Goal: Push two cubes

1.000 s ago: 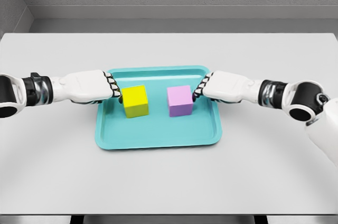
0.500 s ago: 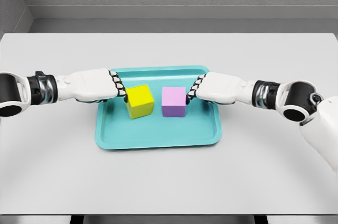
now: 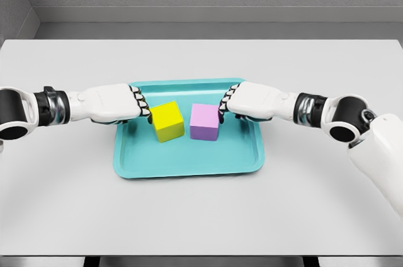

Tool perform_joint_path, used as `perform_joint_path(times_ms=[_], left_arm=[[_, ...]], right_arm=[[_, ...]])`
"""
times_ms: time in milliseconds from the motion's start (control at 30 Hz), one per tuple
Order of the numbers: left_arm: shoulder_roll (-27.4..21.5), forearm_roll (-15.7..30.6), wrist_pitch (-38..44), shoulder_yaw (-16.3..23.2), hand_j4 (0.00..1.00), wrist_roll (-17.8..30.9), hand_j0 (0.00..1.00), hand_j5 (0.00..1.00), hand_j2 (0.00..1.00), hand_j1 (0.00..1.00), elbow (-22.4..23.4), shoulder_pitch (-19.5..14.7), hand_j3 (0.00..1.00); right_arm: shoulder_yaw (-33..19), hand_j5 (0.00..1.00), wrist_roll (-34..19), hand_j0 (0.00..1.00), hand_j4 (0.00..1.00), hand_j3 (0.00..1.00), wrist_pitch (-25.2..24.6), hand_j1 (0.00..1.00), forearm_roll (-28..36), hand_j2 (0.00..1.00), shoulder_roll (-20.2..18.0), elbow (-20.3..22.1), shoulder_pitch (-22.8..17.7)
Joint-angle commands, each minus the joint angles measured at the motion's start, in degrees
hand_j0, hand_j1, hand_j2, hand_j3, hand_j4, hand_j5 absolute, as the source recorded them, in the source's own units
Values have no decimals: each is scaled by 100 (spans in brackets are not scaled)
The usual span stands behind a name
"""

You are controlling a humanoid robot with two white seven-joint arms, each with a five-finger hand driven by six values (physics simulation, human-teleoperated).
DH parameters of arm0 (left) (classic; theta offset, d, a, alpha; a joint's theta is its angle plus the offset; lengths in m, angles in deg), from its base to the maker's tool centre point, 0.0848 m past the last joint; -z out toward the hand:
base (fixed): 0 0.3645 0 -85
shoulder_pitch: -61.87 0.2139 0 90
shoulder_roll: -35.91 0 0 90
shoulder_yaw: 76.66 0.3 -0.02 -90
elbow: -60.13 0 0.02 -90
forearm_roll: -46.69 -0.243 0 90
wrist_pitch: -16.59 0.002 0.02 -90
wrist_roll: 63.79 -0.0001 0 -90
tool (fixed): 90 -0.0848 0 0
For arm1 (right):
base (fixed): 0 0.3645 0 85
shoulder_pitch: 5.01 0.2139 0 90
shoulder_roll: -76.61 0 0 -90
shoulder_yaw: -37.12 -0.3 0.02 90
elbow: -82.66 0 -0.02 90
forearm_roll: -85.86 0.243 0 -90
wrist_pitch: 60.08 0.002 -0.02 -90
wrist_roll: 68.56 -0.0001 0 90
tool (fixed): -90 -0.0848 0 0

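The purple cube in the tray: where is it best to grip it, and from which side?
Probably from above, pinching the purple cube across its near and far faces. The right hand crowds its right face, and the yellow cube sits close on its left.

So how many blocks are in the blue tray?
2. The yellow cube sits left of the middle of the teal tray, the purple cube just right of it. A small gap separates them. None seem hidden.

The teal tray looks like smooth, slightly glossy plastic. The yellow cube and purple cube are matt and smooth. The grey table is plain, matt.
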State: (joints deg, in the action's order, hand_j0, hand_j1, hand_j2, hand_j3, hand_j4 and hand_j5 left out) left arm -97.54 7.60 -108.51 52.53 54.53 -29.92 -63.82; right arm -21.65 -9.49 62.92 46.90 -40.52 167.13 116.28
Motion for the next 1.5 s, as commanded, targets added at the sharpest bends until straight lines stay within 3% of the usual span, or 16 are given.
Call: perform_joint_path(times_ms=[0, 400, 533, 633, 1000, 1267, 1367, 1467], left_arm=[[-6, 15, 11, 10, 68, -2, 68, 68, 68, 68, 111, 0, 68], [161, 7, 11, 19, 68, 50, 68, 68, 68, 68, 427, -141, 68], [275, 7, 11, 19, 68, 77, 68, 68, 68, 68, 427, -141, 68], [284, 15, 11, 19, 68, 77, 68, 68, 68, 68, 419, -149, 68], [372, 15, 11, 10, 68, 112, 68, 68, 68, 68, 410, -176, 68], [363, 15, 11, 10, 68, 112, 68, 68, 68, 68, 410, -176, 68], [319, 15, 11, 1, 69, 112, 69, 69, 69, 69, 498, -167, 69], [301, 24, 11, -8, 68, 112, 68, 68, 68, 68, 515, -158, 68]], right_arm=[[68, 61, -18, 61, 61, 61, 201, 61, -358, 61, 138, -221, 0], [-20, 61, 175, 61, 61, 61, 201, 61, -287, 61, 287, -344, -9], [-178, 61, 184, 61, 61, 61, 201, 61, -270, 61, 138, -476, -62], [-433, 61, 342, 61, 61, 61, 201, 61, -173, 61, 129, -827, -141], [-442, 61, 466, 61, 61, 61, 201, 61, -50, 61, 85, -502, -185], [-337, 61, 457, 61, 61, 61, 201, 61, -76, 61, 85, -493, -264], [-433, 61, 466, 61, 61, 61, 201, 61, -68, 61, -398, -248, -290], [-697, 61, 439, 61, 61, 61, 201, 61, -59, 61, -635, -19, -387]])
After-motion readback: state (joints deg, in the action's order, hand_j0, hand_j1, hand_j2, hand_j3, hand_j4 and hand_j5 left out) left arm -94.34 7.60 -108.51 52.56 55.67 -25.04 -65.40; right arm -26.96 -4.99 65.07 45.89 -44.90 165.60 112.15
